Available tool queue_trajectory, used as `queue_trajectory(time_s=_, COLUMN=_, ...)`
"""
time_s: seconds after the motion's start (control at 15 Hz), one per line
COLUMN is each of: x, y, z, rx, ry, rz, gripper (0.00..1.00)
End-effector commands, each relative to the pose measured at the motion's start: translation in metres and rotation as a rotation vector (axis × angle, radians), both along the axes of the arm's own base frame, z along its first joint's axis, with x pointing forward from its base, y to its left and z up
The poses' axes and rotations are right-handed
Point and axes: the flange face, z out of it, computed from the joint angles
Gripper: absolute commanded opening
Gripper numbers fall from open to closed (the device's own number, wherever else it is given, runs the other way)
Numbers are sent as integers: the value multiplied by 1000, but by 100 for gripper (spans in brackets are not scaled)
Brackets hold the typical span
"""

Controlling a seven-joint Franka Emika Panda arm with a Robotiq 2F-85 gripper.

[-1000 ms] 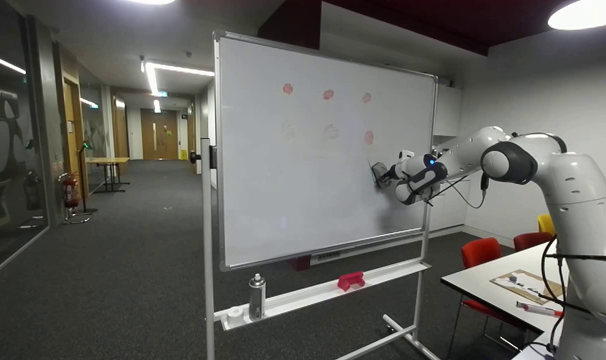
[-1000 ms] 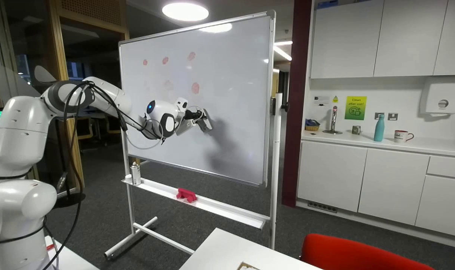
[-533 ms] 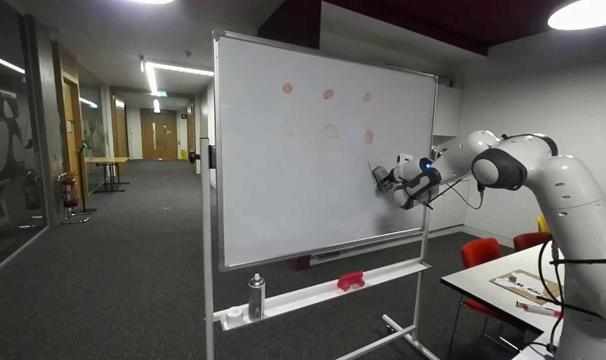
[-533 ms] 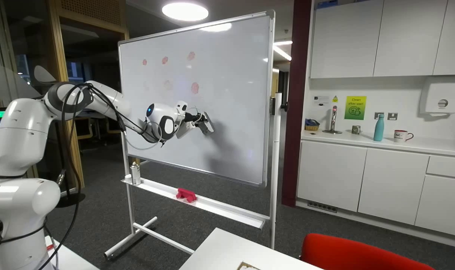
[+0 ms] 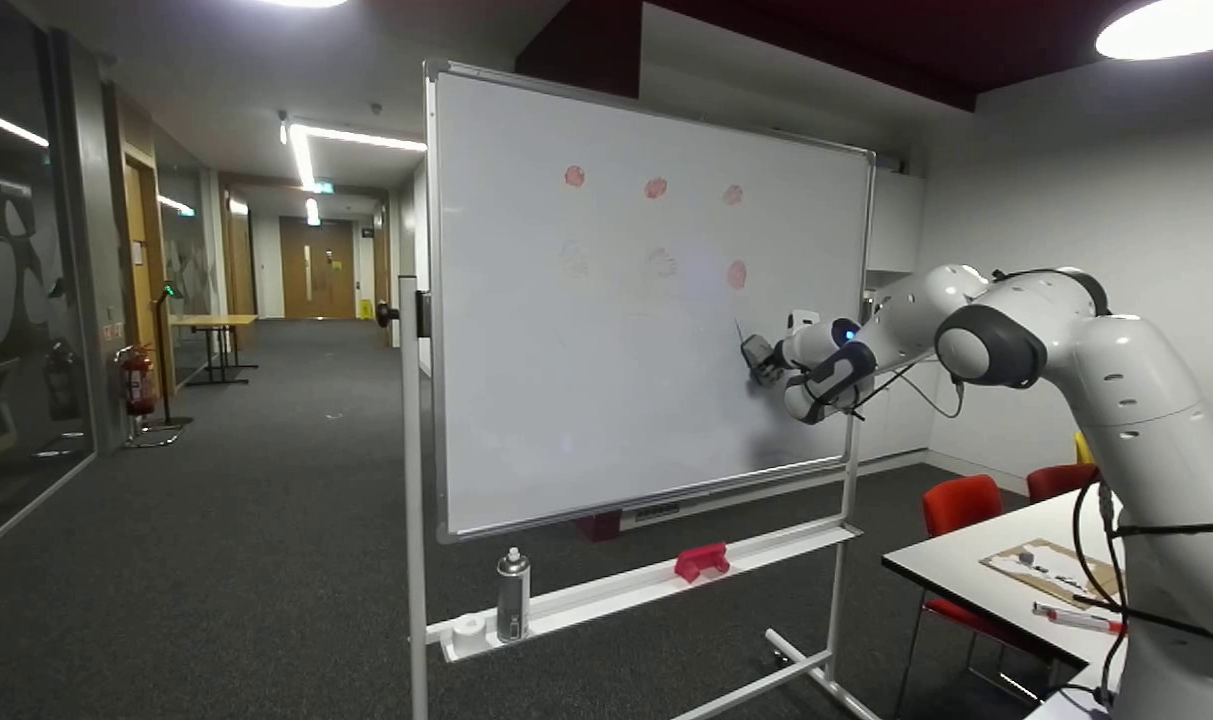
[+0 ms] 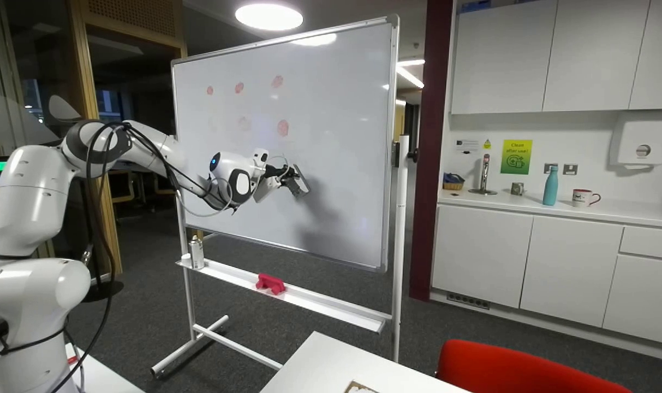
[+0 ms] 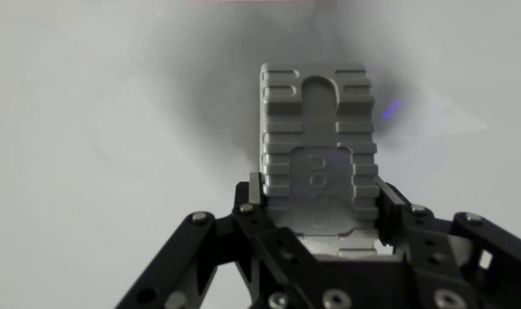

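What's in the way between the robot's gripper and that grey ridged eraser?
Nothing that you can see. In the wrist view, the black gripper holds the grey, ridged, rectangular eraser, clasping it from both sides, with nothing visible wedged in between.

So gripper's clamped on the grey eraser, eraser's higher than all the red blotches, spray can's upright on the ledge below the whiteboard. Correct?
Not quite: the grey eraser is lower than all the red blotches, as both exterior views show. The rest holds: the gripper is clamped on it, and the spray can stands upright on the ledge below the whiteboard.
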Motion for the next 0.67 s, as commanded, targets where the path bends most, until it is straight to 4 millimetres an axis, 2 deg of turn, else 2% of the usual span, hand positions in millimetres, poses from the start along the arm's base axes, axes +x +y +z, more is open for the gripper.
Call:
queue_trajectory(time_s=0.0, x=3, y=33, z=6, rx=-23, ry=-12, rz=36, gripper=35)
queue_trajectory(time_s=0.33, x=0, y=70, z=3, rx=-33, ry=-7, rz=90, gripper=35)
queue_trajectory(time_s=0.47, x=1, y=74, z=6, rx=-30, ry=-10, rz=92, gripper=35)
queue_trajectory(time_s=0.6, x=3, y=66, z=16, rx=-10, ry=-20, rz=76, gripper=35)
